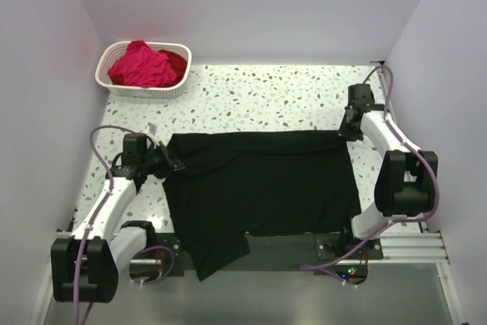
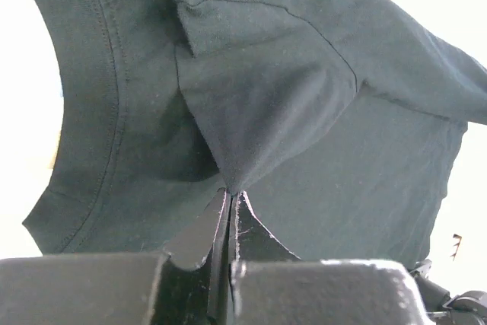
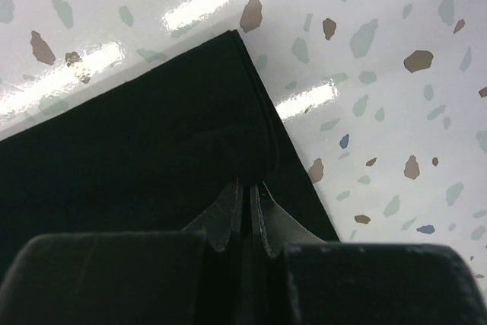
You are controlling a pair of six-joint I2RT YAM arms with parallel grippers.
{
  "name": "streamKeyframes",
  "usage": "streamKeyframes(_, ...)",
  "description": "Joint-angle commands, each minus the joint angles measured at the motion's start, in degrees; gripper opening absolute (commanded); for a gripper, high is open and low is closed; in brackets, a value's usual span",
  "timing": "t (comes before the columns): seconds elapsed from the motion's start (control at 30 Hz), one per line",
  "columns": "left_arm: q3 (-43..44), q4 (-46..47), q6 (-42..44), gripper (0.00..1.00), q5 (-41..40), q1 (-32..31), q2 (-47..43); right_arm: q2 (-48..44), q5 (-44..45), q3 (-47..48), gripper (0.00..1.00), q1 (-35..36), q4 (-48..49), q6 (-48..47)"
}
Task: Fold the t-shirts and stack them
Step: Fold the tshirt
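**Black t-shirt gripped along its far edge, first fold in hand**

Nearest, a flap of the black t-shirt [image 1: 259, 188] is draped over the near edge of the tabletop [image 1: 266, 97], and the rest is spread flat across the middle. At its far left, a peak of cloth is clamped in the left claw [image 2: 230, 195], whose fingers are pressed together on it. At the far right corner, the doubled edge is pinched in the right claw [image 3: 247, 184], low over the tabletop. The first fold is judged to be starting. The next move calls for the right claw to let go of its corner and grip again. Farthest, at far left, a magenta-pink t-shirt [image 1: 141, 66] and a deep red t-shirt [image 1: 176, 60] are heaped in the basket [image 1: 144, 93], not yet folded.
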Motion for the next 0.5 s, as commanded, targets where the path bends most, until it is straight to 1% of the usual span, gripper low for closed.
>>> streamKeyframes(0.0, -1.30, 2.27, -0.72, 0.00, 0.35, 0.36, -1.82, 1.54, 3.09, -0.87, 0.00, -0.37, 1.67, 1.61)
streamKeyframes(0.2, -1.84, 3.77, -0.54, 0.00, -0.97, 0.36, -0.68, 4.36, 4.50, -1.23, 0.00, -0.37, 0.79, 2.40)
streamKeyframes(0.47, 5.45, 0.52, 1.57, 0.00, -3.70, 0.36, 0.03, 3.75, 5.64, 0.44, 0.00, -0.37, -1.23, 2.49)
